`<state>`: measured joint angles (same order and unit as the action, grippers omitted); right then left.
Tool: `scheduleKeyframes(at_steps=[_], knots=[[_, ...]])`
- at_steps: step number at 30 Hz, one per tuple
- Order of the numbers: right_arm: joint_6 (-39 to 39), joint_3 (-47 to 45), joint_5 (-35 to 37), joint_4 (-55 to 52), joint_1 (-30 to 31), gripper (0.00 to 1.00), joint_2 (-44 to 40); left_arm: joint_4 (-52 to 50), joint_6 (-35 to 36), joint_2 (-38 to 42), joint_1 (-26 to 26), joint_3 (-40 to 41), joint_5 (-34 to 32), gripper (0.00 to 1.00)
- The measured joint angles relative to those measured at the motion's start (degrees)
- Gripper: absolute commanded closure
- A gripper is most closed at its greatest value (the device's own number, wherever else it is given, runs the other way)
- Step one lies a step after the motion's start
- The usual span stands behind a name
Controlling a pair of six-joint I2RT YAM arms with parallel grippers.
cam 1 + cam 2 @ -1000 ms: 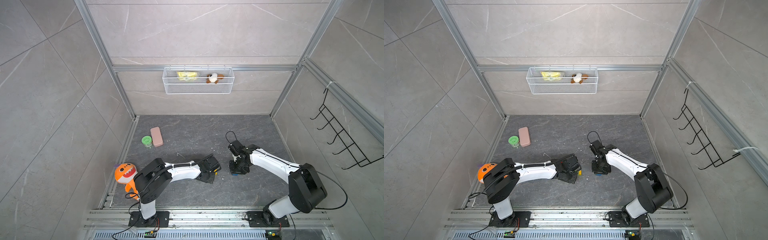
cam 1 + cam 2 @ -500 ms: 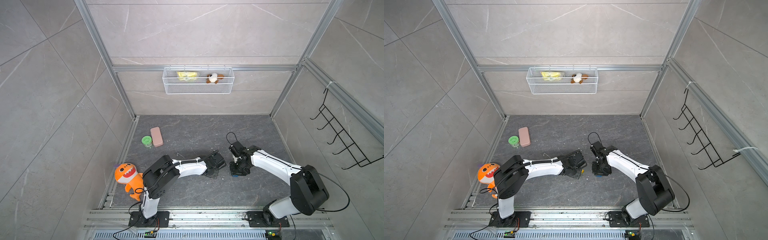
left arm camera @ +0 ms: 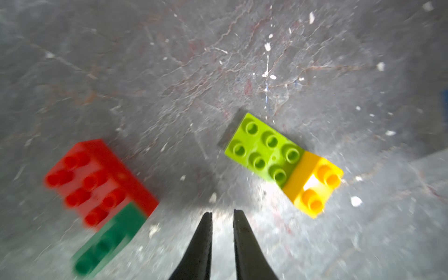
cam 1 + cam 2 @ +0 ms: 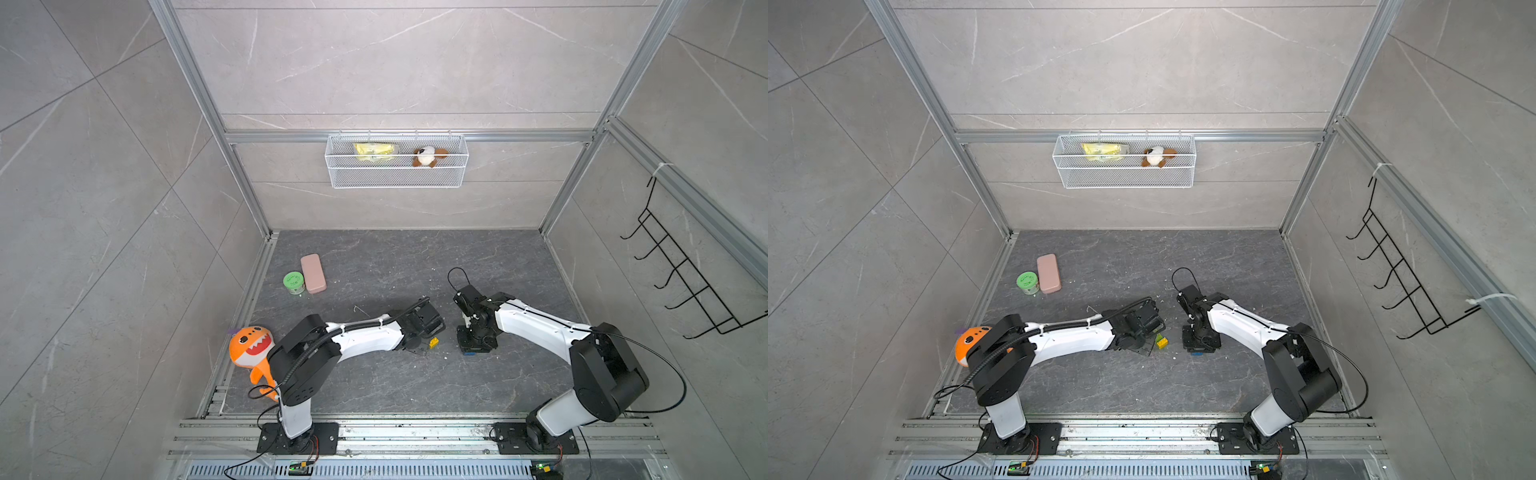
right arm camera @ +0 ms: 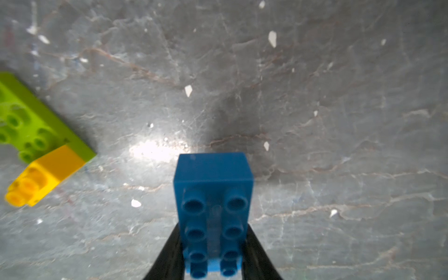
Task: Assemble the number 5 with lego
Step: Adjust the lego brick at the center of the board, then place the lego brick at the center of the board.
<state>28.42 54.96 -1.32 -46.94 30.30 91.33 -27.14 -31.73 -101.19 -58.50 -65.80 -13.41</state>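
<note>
The right hand [image 5: 213, 242] grips a long blue studded plastic brick [image 5: 213, 179]; the left hand [image 3: 222, 215], narrow, holds nothing. Next, probably: seat it on the short yellow brick [image 3: 312, 184].

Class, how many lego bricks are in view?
5: red brick touching dark-green brick; lime-green brick touching yellow brick; blue brick between the right fingers. Others may be hidden.

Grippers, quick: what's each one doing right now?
Left gripper: slightly open, empty.
Right gripper: closed on the blue brick.
</note>
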Motion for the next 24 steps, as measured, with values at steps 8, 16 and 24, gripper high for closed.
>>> scheduleKeyframes(at_steps=[8,16,24], knots=[[-0.09,1.25,2.82,0.52,1.53,0.58,4.61,-0.17,-2.05,9.75,0.00,5.22,0.11,0.74],[0.02,1.51,5.03,0.11,2.12,0.51,4.90,-1.09,-2.69,10.97,0.00,5.95,0.13,0.74],[0.11,1.51,5.01,0.09,2.97,0.60,4.90,-1.14,-2.78,10.97,0.00,6.10,0.46,0.74]])
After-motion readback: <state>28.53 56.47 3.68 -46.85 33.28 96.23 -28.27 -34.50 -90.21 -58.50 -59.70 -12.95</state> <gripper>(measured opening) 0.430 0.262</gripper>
